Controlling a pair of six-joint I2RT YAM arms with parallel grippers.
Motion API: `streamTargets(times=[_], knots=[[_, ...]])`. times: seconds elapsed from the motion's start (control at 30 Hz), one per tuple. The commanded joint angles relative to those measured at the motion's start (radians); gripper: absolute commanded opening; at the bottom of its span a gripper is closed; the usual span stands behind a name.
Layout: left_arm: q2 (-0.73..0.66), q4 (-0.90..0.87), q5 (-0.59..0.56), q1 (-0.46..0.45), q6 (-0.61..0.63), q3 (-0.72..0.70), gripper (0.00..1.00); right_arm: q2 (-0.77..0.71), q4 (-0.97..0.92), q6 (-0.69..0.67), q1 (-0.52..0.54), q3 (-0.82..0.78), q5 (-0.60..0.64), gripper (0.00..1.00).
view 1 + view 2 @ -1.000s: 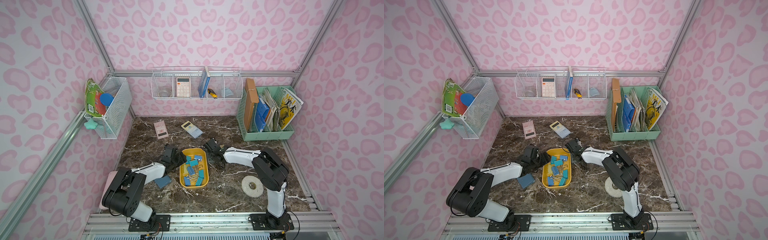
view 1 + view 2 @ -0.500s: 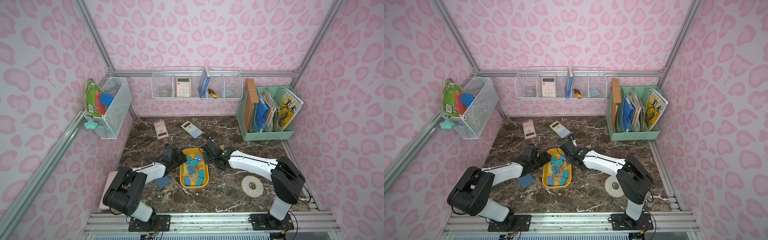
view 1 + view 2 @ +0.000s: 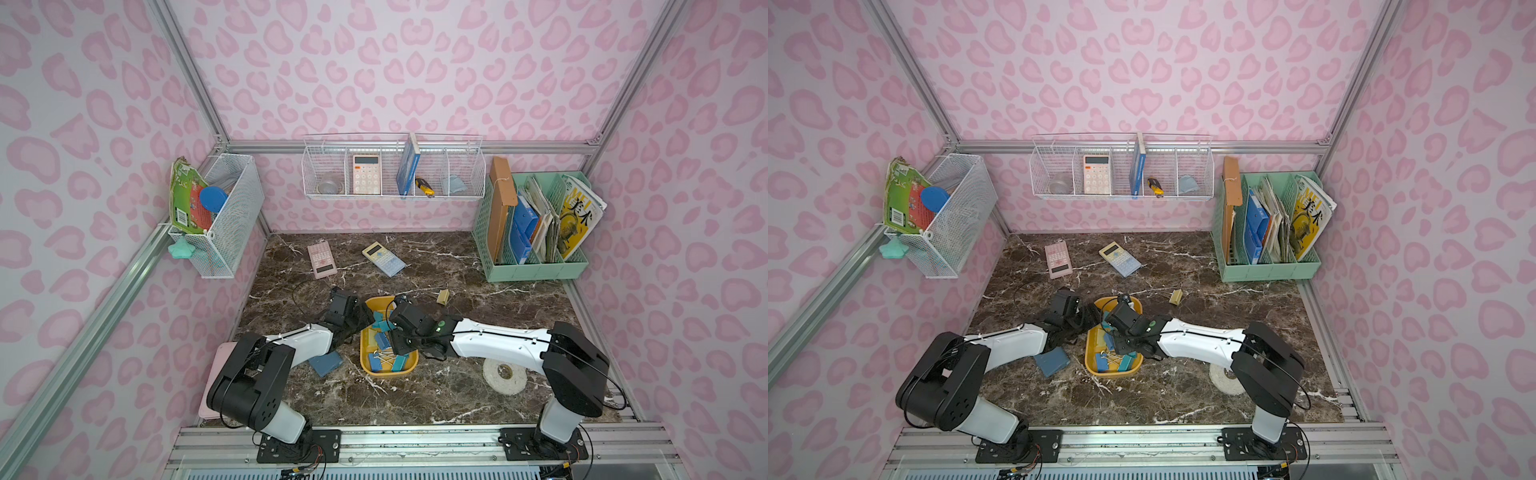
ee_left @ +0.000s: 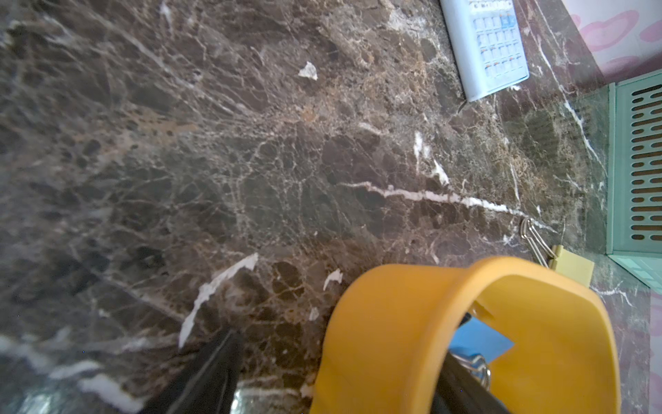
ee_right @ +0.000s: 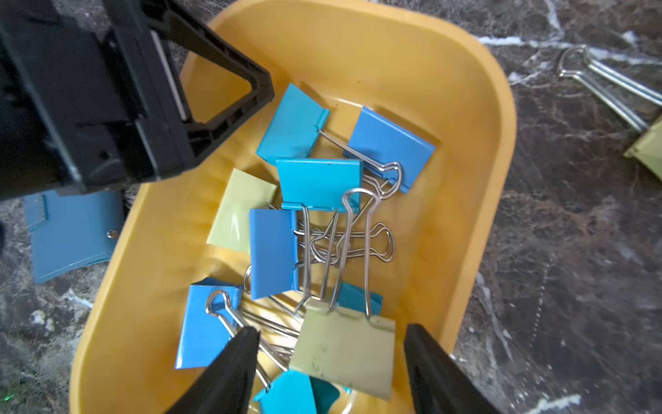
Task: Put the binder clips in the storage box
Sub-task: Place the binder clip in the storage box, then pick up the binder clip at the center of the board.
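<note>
The yellow storage box point(image 3: 388, 372) point(image 3: 1113, 373) sits at mid table. Several blue, teal and pale yellow binder clips point(image 3: 390, 361) point(image 5: 318, 182) lie in it. My right gripper point(image 3: 392, 336) point(image 5: 331, 358) hangs open over the box. A pale yellow clip point(image 5: 344, 351) lies between its fingers, clear of both. My left gripper point(image 3: 361, 318) point(image 4: 340, 380) is open and straddles the box's left side wall near the far corner, one finger outside and one inside. One more pale yellow clip point(image 3: 443, 296) point(image 3: 1176, 296) point(image 4: 569, 263) lies on the table beyond the box.
A blue-grey pad point(image 3: 326, 363) lies left of the box and a white tape roll point(image 3: 503, 371) under the right arm. A pink calculator point(image 3: 321, 259) and a blue calculator point(image 3: 383, 258) lie at the back. The mint file organizer point(image 3: 536, 232) stands at back right.
My right arm has swung left from beside the box to over it, and its jaws have opened, letting go of the pale yellow clip. The left arm has not moved.
</note>
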Motion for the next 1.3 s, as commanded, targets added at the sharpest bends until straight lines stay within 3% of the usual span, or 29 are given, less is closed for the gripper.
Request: streamTargets(times=[0.0,0.23,0.3,0.63,0.8,1.27], knots=[[0.044,-0.439,0.072,-0.011,-0.01,-0.03,0.78,-0.068,0.072,-0.098,-0.057,-0.023,-0.013,0.73],[0.036,-0.43,0.087,-0.011,0.004,-0.025,0.78,-0.249,0.166,-0.558,-0.323,-0.165,-0.177,0.76],[0.039,-0.426,0.094,-0.011,0.008,-0.021,0.78,-0.25,0.123,-0.671,-0.407,-0.157,-0.287,0.77],[0.091,-0.408,0.129,-0.011,0.033,0.012,0.78,-0.166,-0.001,-1.002,-0.572,-0.067,-0.441,0.77],[0.101,-0.403,0.131,-0.011,0.038,0.016,0.78,-0.083,-0.02,-1.081,-0.623,-0.057,-0.452,0.77],[0.127,-0.398,0.14,-0.011,0.048,0.025,0.78,0.102,0.023,-1.085,-0.652,-0.004,-0.422,0.78]])
